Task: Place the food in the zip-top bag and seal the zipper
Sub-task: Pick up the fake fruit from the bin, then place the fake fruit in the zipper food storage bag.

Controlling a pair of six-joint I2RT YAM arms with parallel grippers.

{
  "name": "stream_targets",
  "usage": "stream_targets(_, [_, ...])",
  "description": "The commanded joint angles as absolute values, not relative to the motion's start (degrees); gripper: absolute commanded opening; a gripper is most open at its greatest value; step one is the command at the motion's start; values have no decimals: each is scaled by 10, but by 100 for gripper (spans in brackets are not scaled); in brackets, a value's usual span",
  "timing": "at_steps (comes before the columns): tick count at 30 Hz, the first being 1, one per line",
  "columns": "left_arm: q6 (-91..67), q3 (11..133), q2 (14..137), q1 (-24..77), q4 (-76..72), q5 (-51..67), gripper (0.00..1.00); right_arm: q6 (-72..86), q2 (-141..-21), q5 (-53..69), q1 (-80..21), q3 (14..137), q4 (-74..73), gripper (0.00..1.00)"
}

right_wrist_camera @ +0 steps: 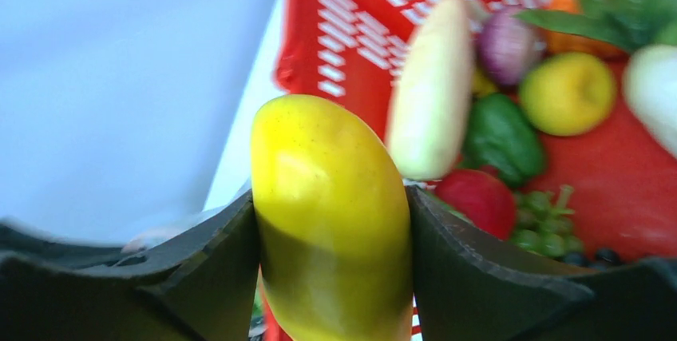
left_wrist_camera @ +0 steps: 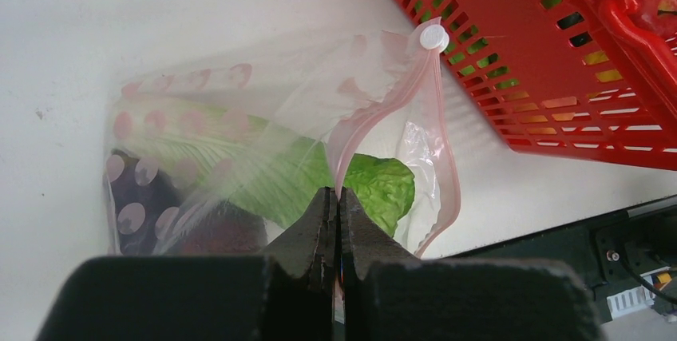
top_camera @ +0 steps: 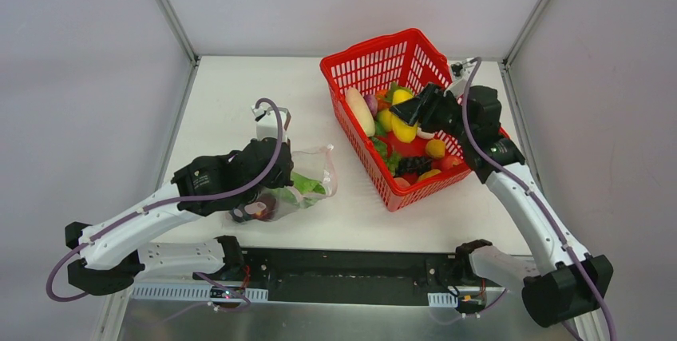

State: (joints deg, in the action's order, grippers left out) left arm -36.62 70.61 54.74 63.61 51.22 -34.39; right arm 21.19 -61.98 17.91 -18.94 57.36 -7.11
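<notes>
Left side: my left jaws are clenched tight, pinching the zipper where the pink strip runs down to their tips. The bag hangs from my left jaws, just left of the basket and apart from it. Its mouth is unsealed: the two halves of the strip stand parted in a loop, and the white slider sits at the far end, nearest the basket wall. Inside the bag I note a green leafy piece at the mouth and a dark purple piece deeper in, toward the closed end.

Right side: my right jaws are grasping a yellow piece, one finger flat against each flank. It is long and rounded, and it stands up above my fingers. The top camera places this grip over the middle of the basket, clear of the bag.

Remaining in the basket: a long white piece, a purple onion, a round yellow piece, a green pepper and a red piece. The wrist view here is blurred, so I record no finer detail.
</notes>
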Motion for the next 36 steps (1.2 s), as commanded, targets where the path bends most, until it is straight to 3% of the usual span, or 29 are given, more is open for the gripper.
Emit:
stream_targets(1, [-364,706,540,629,487,-331,0,234,-594,353,-194,570,26,23])
stream_targets(5, [-364,707,541,629,486,-328,0,212,-590,423,-247,575,38,23])
stream_targets(15, [-359,701,528,628,464,-306,0,114,-656,455,-410,606,-66,23])
stream_targets(26, [-329,692,524,629,426,-243,0,36,-772,376,-507,690,-165,23])
stream_targets(36, [-312,690,514,630,425,-204,0,26,-831,297,-541,736,-158,25])
